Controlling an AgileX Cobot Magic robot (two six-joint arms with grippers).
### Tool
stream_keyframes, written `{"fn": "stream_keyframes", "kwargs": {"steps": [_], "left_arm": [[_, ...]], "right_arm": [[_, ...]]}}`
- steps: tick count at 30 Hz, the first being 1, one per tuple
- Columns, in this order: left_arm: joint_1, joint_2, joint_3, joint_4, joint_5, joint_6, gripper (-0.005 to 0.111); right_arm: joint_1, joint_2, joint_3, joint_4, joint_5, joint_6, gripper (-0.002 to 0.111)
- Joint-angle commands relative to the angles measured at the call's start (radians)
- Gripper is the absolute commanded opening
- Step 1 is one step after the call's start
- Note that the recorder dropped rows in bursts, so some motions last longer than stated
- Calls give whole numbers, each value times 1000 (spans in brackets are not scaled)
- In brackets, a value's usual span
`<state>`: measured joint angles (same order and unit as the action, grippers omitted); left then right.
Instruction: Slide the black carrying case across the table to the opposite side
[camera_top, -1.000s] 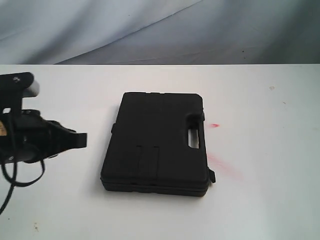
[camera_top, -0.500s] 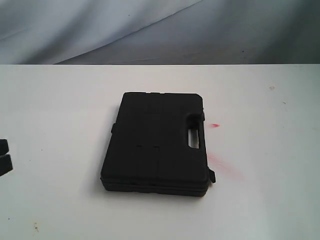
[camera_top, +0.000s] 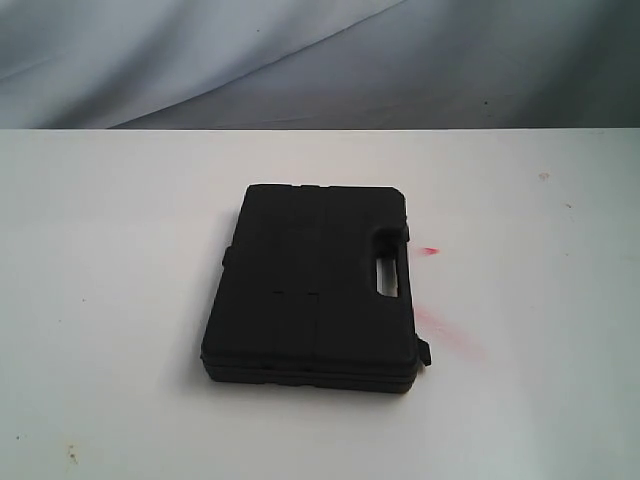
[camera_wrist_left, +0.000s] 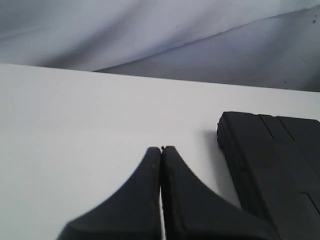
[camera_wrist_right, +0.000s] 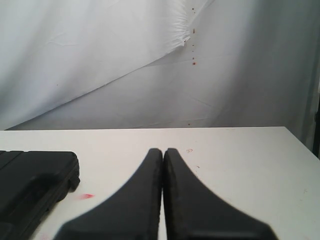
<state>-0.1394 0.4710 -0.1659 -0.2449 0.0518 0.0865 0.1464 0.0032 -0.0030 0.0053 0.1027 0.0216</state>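
No readable text, label, brand or number on black carrying case (camera_top: 312, 290) or table (camera_top: 120, 230).

The left gripper (camera_wrist_left: 161, 148) is fully closed: its two black fingers press flat against each other along their inner edges, with only a hairline seam between them, and taper from broad bases to a narrow blunt tip that points straight ahead of the wrist. The right gripper (camera_wrist_right: 163, 149) holds the same pose, fingers shut tight on one another, tips level and meeting evenly. Both sets of fingers are bare and matte black, gripping only each other.
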Motion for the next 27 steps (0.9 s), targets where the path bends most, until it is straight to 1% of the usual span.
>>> {"fn": "stream_keyframes", "kwargs": {"steps": [1, 7, 12, 19, 24, 27], "left_arm": [[1, -80, 47, -9, -67, 28, 0], [1, -183, 97, -9, -131, 40, 0], [1, -263, 162, -9, -133, 123, 0], [1, -367, 166, -9, -130, 153, 0], [1, -426, 166, 58, -125, 150, 0], [31, -448, 166, 98, -119, 100, 0]], "right_arm": [[-9, -3, 3, 7, -9, -3, 0], [-9, -3, 3, 7, -9, -3, 0], [-9, -3, 3, 7, -9, -3, 0], [-9, -3, 3, 7, -9, -3, 0], [-9, -3, 3, 7, -9, -3, 0], [-9, -3, 3, 7, -9, -3, 0]]}}
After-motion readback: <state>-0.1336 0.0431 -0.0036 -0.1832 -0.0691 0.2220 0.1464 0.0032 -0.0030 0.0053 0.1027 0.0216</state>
